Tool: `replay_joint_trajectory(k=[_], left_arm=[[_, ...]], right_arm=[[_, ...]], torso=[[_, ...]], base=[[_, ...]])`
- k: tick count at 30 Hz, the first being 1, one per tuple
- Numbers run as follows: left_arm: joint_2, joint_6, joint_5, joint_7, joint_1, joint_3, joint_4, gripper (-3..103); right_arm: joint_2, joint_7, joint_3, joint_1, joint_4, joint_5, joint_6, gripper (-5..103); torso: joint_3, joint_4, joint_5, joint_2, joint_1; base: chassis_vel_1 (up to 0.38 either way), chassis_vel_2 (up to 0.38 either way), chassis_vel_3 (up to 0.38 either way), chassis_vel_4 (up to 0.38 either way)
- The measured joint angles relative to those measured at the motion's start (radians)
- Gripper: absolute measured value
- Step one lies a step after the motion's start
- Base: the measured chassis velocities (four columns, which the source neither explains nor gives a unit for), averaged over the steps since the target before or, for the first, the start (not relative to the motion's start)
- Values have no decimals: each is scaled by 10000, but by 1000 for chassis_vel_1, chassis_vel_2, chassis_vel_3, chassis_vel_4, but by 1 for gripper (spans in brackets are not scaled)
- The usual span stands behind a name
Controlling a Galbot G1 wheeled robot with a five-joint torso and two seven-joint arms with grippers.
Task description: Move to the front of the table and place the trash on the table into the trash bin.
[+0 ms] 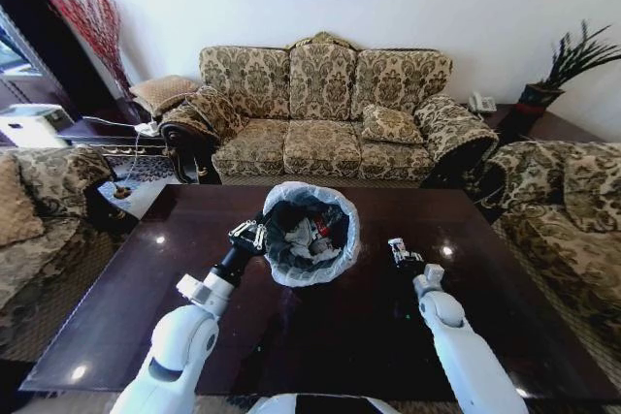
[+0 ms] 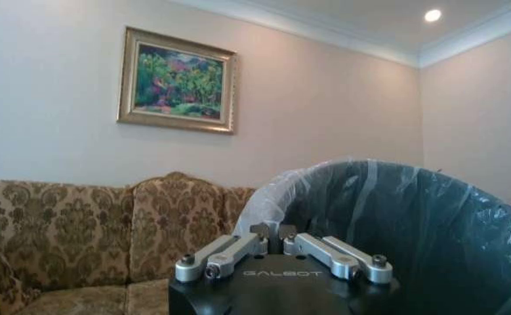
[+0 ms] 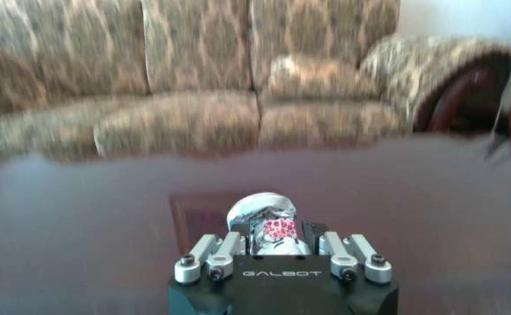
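Right gripper (image 3: pixel 273 246) is clamping a crumpled wrapper (image 3: pixel 268 226), white and silver with a red patch, low over the tabletop (image 1: pixel 505 336) and well to the right of the bin (image 1: pixel 310 233). Left gripper (image 1: pixel 249 236) is pinching the bin's rim on its left side, fingers closed on the bag liner (image 2: pixel 273 190) folded over the edge. We're seeing the bin tilted with its mouth toward us, apparently lifted or tipped by that hold.

Risks as we're judging them:
- Left grip is on thin liner plus rim. If the liner is slipping, the bin is dropping or rotating and dumping what's inside.
- The crumpled wrapper is sitting between the fingers. A crumpled wrapper is springy, so it may be popping out during the swing to the bin.
- The bin mouth is tilted. A drop from too far off could be bouncing off the rim onto the glossy tabletop and sliding.
- The two arms are converging on one bin, so we're watching for the right wrist clipping the left gripper or the rim.
- Reflections on the dark tabletop could be hiding small scraps. We can't confirm nothing is left there.

Counts:
- Grippers: two, both occupied.
- Bins: one, black, pale liner.
- Wrappers in hand: one.
- Trash already in the bin: a whitish crumpled clump (image 1: pixel 309 238) and something with red (image 1: pixel 322 228). Exact piece count we cannot tell.
- Loose trash on the tabletop: none we can make out.
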Motion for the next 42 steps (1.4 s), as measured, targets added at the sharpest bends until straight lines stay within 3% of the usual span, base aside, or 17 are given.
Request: replay_joint_trajectory(k=[6,11,12,19,20,22,24,26,27,30,34,42], left_arm=[[-42,8,23,-12,-9,35,0,3],[11,355,227,-281,-77,131,65,3],[268,731,276,-583,-199,249,110,3],[1396,1596,-261,-875,-740,374,80,3],[1815,2185,-648,-1004,-990,361,-6,3],[2016,2412,-903,-1098,-1103,361,-30,3],[2676,3050,-1671,-1362,-1523,373,-85,3],[2832,3162,-1813,-1400,-1624,384,-86,3],[3147,3377,-2052,-1435,-1799,411,-86,3],[3477,3677,-2108,-1440,-1896,395,-100,3],[3729,3786,-2138,-1445,-1910,329,-88,3],[3721,3757,-2364,-1433,-2058,339,50,3]], right_arm=[[-206,374,232,-222,2116,308,-333,33],[-476,645,310,-23,3961,474,-499,33],[-636,754,271,194,4711,737,-732,33],[-1144,889,-53,924,6036,1584,-1251,33],[-1418,1174,-352,1233,6497,2180,-1443,33],[-1563,1365,-549,1420,6762,2594,-1582,33],[-1960,1542,-1165,1962,7525,4119,-2276,33],[-2080,1543,-1384,2108,7692,4482,-2444,33],[-2353,1543,-2000,2435,7950,5148,-2669,33],[-2887,1573,-3033,2917,8080,5803,-2783,33],[-3735,1452,-4666,3961,7913,5937,-2819,33],[-4234,1249,-5746,4158,7888,5477,-3002,33]], torso=[[-1,0,-2,0,-1],[-1,0,-5,0,0],[-1,0,-8,0,-1],[0,0,-4,0,0],[0,0,-4,0,0],[0,-2,-5,0,0],[-1,-1,-3,0,-1],[-1,-1,-4,0,-1],[-1,-1,-6,0,0],[-1,1,-7,0,0],[-1,1,-5,0,0],[-1,1,-6,0,0]], base=[[0,0,0,0],[0,0,0,0],[0,0,0,0],[0,0,0,0],[0,0,0,0],[0,0,0,0],[0,0,0,0],[0,0,0,0],[0,0,0,0],[0,0,0,0],[0,0,0,0],[0,0,0,0]])
